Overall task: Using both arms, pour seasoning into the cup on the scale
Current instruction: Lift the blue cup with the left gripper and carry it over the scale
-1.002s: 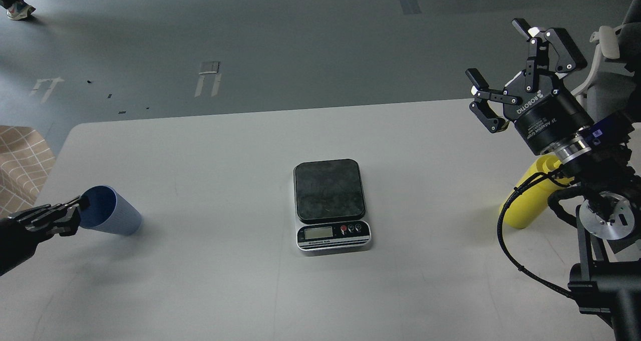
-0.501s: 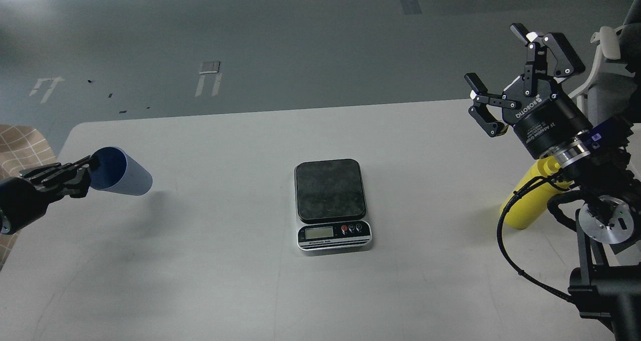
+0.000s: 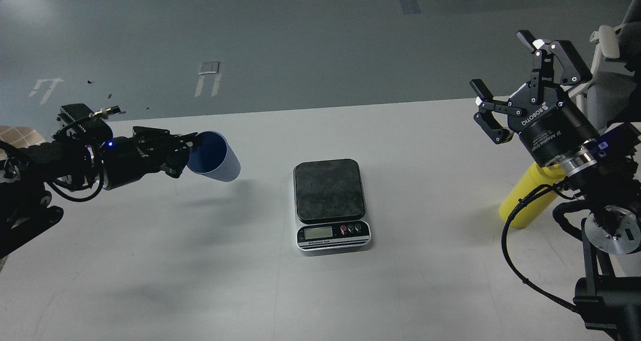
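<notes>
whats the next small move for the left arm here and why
Probably carry the cup rightward over the scale, then turn it upright. The left end effector grips its rim, holding it tilted above the table, and the weighing plate is bare. The right end effector is open; the seasoning is ungrasped.

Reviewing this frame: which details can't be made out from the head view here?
- Seasoning bottle: nozzle and cap hidden behind the right arm's wrist.
- Scale: display too small to read.
- Left gripper: fingers dark against the cup rim; their exact hold is unclear.
- Cup: contents, if any, not discernible in the dark interior.
- Right gripper: open, holding nothing.
</notes>
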Robot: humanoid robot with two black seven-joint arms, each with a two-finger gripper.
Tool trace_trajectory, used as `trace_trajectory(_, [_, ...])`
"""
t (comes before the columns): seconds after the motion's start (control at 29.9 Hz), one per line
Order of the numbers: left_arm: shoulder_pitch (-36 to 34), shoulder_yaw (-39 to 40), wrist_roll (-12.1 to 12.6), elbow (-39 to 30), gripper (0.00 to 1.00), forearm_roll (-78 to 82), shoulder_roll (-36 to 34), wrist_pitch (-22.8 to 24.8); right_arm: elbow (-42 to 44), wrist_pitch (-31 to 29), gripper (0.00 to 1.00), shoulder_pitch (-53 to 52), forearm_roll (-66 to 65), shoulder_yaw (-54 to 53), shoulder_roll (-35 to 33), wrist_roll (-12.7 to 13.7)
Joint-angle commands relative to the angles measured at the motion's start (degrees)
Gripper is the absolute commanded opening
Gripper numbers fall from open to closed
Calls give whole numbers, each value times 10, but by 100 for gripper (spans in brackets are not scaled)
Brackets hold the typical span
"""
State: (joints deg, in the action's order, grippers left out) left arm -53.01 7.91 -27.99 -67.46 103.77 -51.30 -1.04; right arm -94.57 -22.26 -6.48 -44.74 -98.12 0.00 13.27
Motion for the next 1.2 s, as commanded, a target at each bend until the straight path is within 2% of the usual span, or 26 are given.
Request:
trace_trajectory(0.0, [-54, 2, 0, -10, 0, 0, 37, 86, -3, 0, 100, 3, 0, -1, 0, -1])
trace_trajectory(0.23, [-103, 1, 0, -10, 0, 0, 95, 148, -7, 0, 100, 5, 0, 0, 0, -1])
trace_trajectory(0.43, [-106, 0, 0, -10, 0, 0, 131, 189, -7, -1, 100, 8, 0, -1, 0, -1])
trace_trajectory(1.17, [-122, -2, 0, 7, 0, 0, 199, 218, -4, -1, 100, 9, 0, -1, 0, -1])
